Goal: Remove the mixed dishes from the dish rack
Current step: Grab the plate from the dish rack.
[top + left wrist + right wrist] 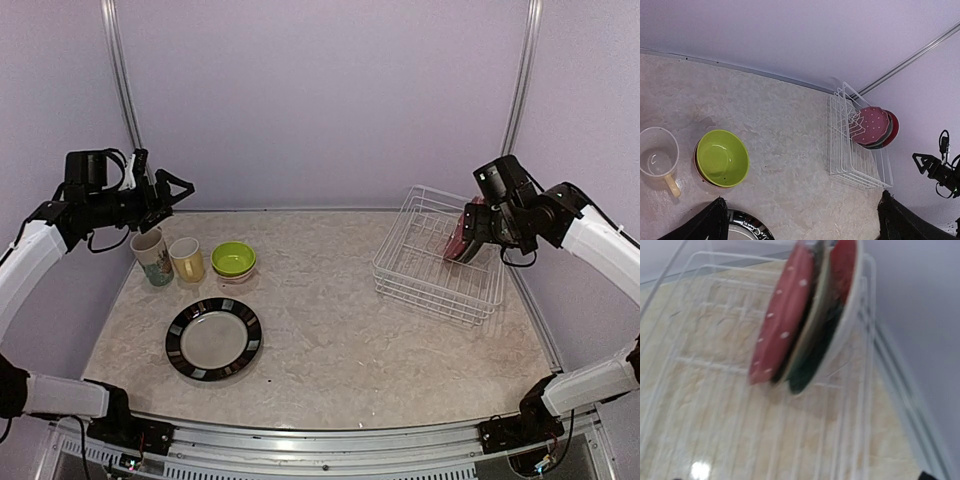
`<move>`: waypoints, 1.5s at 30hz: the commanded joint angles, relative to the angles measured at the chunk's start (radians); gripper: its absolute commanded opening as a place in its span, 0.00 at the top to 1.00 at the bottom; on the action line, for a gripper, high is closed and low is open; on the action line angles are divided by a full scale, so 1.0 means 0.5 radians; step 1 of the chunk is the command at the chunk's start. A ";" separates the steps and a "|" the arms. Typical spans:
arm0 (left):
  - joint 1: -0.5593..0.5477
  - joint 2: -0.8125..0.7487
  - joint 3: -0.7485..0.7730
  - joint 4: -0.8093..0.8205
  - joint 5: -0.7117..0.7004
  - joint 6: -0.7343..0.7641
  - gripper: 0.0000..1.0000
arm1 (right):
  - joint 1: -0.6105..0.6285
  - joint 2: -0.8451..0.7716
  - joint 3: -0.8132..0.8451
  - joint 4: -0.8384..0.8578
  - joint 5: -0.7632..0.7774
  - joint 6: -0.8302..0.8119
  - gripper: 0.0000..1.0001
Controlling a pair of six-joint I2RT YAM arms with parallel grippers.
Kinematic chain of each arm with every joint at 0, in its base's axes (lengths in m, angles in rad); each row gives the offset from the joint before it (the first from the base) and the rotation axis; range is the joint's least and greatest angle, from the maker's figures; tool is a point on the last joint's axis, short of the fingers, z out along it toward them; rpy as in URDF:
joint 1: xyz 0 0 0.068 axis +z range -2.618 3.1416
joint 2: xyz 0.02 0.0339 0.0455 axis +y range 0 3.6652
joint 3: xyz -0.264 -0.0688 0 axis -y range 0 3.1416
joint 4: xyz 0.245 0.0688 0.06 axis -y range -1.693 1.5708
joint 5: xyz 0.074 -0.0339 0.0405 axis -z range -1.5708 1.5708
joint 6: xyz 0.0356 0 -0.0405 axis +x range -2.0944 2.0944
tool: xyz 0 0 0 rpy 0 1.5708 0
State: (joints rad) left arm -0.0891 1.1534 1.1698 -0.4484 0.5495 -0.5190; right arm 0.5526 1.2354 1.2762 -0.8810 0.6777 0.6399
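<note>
Standing on edge at the rack's [436, 290] right end, the pink plate [782, 315] and two more behind it look stiff, slippery, breakable; best pinched at the top rim. Just beside them the right gripper [472, 228] hangs wide open, empty; the left gripper [175, 190] likewise, above the table's [330, 340] far-left corner.

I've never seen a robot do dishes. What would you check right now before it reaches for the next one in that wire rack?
1. Right tool open: ok.
2. Right tool close to the pink dotted plate: ok.
3. Plates standing on edge in the dish rack: ok.
4. Number of plates behind the pink one: two.
5. Bare table for setting a plate down: ok.
6. Left tool open, far from the rack: ok.
</note>
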 commanded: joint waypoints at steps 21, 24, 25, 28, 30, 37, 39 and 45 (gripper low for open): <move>0.326 -0.277 -0.289 0.301 -0.145 0.003 0.01 | -0.944 0.576 0.373 0.313 -0.656 -0.264 0.12; 0.324 -0.273 -0.278 0.277 -0.159 0.024 0.01 | -1.012 0.655 0.404 0.345 -0.666 -0.291 0.15; 0.323 -0.273 -0.273 0.269 -0.164 0.035 0.01 | -1.032 0.678 0.413 0.359 -0.660 -0.296 0.16; 0.304 -0.264 -0.260 0.244 -0.177 0.060 0.01 | -1.085 0.740 0.441 0.402 -0.666 -0.313 0.21; 0.289 -0.259 -0.260 0.238 -0.177 0.070 0.01 | -1.141 0.782 0.464 0.439 -0.701 -0.326 0.23; 0.251 -0.240 -0.256 0.227 -0.183 0.089 0.01 | -1.176 0.954 0.609 0.458 -0.684 -0.351 0.31; 0.244 -0.237 -0.256 0.222 -0.187 0.095 0.01 | -1.176 0.986 0.631 0.455 -0.669 -0.350 0.32; 0.214 -0.233 -0.253 0.210 -0.201 0.105 0.01 | -1.176 1.077 0.677 0.464 -0.631 -0.381 0.46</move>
State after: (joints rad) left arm 0.0307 1.0298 1.0336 -0.3279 0.4614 -0.4892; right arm -0.0223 1.7363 1.5818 -0.6559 0.3260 0.4618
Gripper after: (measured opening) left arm 0.990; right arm 0.578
